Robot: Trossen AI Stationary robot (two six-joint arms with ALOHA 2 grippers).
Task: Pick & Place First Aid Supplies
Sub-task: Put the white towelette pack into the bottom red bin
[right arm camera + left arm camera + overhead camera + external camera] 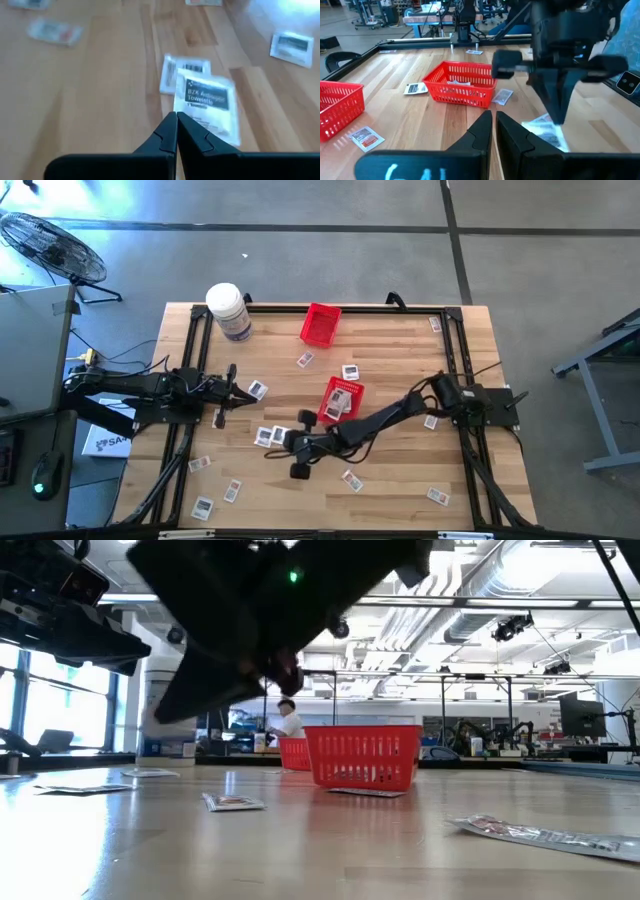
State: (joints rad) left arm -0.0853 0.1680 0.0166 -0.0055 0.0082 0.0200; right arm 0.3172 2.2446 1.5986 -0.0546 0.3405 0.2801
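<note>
Pale wood is forming the table, where small white-grey first aid packets are lying scattered around two red mesh baskets. The right gripper is reaching toward the table's middle, its fingers pressed together with the tips at the near edge of a towelette packet; whether they are actually pinching that edge is not clear. That packet is overlapping a second one. If the tips are only brushing the thin wrapper, lifting could leave it behind, or drag the overlapped neighbour along. The left gripper is waiting at the table's left side, fingers nearly closed and empty. Print on the packet is reading "BZK Antiseptic Towelette".
</note>
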